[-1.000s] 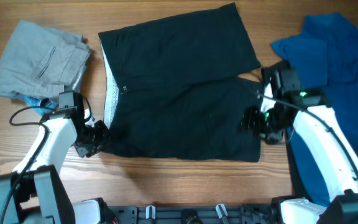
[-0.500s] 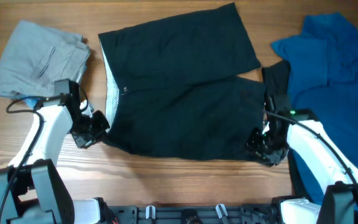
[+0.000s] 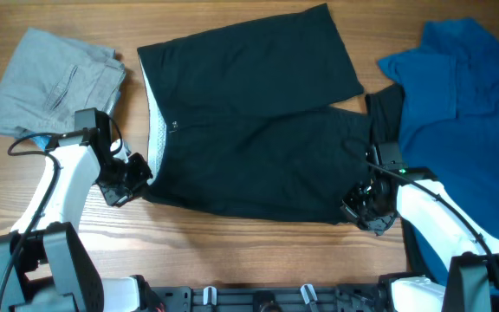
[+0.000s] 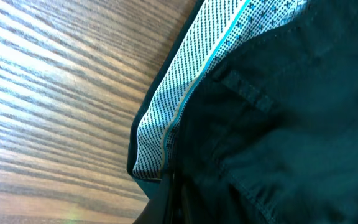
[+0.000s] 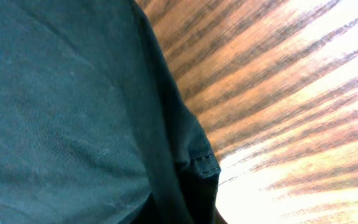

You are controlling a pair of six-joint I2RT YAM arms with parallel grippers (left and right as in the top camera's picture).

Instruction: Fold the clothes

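Left arm [image 3: 59, 186] & right arm [image 3: 436, 217]: white shells, black joints.
Left: black box nr wrist, thin black cable looping off it; left gripper [image 3: 139, 178] black. Right: small green LED lit nr wrist; right gripper [image 3: 356, 206] black, blocky.

Left side filled by black shorts [image 5: 61, 112], hemmed corner low (stitching visible), wooden table [image 5: 278, 93] right.

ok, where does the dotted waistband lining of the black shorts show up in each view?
Overhead: waistband lining, a pale strip on the left edge of the black shorts.
Left wrist: diagonal band, top centre down to lower left.
Right wrist: not in it; only a hem corner.
Shared landmark: the wood-grain table.
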